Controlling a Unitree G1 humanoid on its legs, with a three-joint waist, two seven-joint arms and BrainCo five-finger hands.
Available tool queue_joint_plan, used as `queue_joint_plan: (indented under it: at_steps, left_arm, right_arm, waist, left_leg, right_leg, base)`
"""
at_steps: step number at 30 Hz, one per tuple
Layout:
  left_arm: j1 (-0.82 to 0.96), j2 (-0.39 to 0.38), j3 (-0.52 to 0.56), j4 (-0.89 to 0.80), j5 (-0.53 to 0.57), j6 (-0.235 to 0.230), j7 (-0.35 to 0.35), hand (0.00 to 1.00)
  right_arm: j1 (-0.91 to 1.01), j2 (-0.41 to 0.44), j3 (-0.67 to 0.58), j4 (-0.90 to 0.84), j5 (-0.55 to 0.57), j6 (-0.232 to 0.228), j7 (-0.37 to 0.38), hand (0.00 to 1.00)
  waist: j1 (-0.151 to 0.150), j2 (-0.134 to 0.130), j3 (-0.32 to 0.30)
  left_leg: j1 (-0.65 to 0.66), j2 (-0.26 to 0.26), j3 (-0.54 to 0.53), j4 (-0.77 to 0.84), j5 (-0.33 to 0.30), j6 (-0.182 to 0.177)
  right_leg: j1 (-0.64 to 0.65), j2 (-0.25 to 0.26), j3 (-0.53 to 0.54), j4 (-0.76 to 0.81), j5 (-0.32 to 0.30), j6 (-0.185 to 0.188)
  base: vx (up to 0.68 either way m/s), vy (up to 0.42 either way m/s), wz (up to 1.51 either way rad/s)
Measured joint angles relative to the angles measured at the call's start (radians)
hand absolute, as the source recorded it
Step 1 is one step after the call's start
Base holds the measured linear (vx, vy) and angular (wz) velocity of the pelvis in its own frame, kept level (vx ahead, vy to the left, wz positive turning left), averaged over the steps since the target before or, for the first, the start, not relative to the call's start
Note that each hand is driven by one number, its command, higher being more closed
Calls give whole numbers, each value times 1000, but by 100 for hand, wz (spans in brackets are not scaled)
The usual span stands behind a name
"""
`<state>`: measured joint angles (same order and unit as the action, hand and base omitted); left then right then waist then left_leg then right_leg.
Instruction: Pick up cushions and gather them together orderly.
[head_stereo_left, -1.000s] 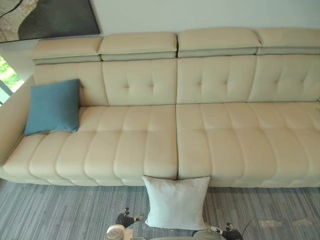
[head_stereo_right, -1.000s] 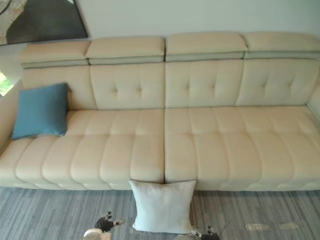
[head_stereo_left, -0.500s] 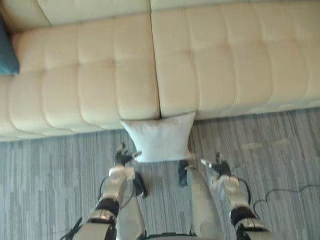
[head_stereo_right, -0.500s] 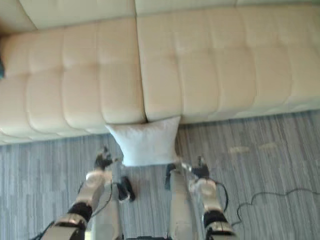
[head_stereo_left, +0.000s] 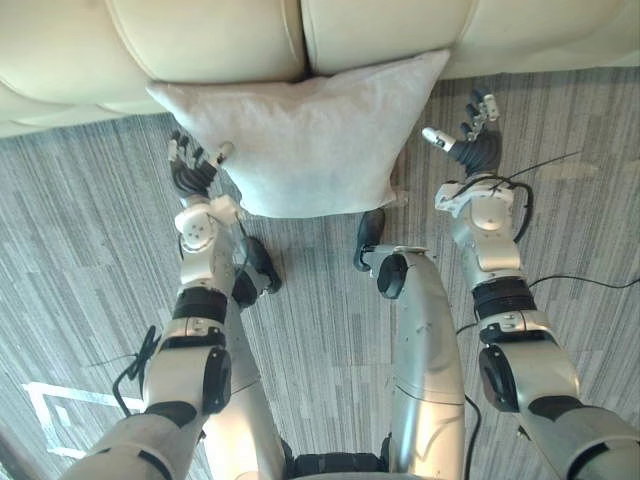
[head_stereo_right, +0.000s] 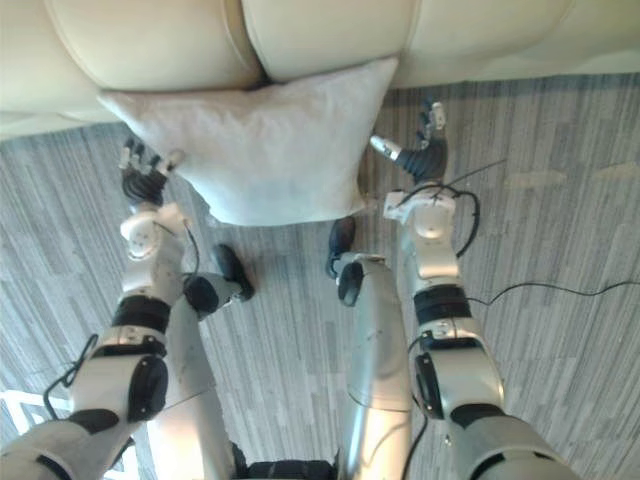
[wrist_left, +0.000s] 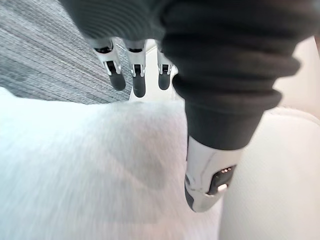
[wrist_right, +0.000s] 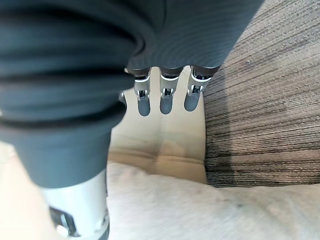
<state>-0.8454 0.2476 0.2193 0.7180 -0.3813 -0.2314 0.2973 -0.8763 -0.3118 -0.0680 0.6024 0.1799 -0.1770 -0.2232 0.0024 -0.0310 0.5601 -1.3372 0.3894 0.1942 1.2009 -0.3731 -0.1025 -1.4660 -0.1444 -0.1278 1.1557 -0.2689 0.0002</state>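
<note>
Now | one cushion (head_stereo_left: 300, 140) (against sofa (head_stereo_left: 220, 40)) | left hand (head_stereo_left: 190, 172), right hand (head_stereo_left: 478, 148): both spread, seemingly empty

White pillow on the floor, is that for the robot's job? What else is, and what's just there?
For the job:
white cushion
left hand, open, beside it
right hand, open, on its other side

Just there:
cream sofa the cushion leans on
grey striped carpet
white tape lines on the carpet

You have open carpet (head_stereo_left: 80, 200) left and right of the cushion (head_stereo_left: 300, 140); the sofa (head_stereo_left: 220, 40) blocks everything along its far edge.
</note>
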Motion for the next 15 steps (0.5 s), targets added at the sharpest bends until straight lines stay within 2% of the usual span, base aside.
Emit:
queue_joint_plan:
  at_steps: [6,14,15]
  left_arm:
    - [-59,51,-3,-24,-15,-2,8,0]
    - [-168,0,-60,-42,-16,-4,33,0]
    - [-171,-5,-65,-46,-16,-4,35,0]
  right_arm:
    - [-81,11,3,0,66,-9,-12,0]
    - [-177,134,61,7,136,-22,-29,0]
    - [-178,133,61,8,138,-22,-33,100]
  waist:
    - [4,-6,4]
    - [7,-6,6]
    - [5,-6,6]
  left_leg:
    - [-133,0,-44,58,3,6]
    - [-199,-10,-60,86,6,1]
    - [-199,-13,-60,85,6,1]
  right_leg:
    - [-101,-17,-23,42,0,-8]
    - [-150,-32,-30,61,9,-28]
    - [-150,-34,-28,61,9,-28]
  base:
    - [-90,-7,8]
    - [-24,13,4]
    - [-22,29,10]
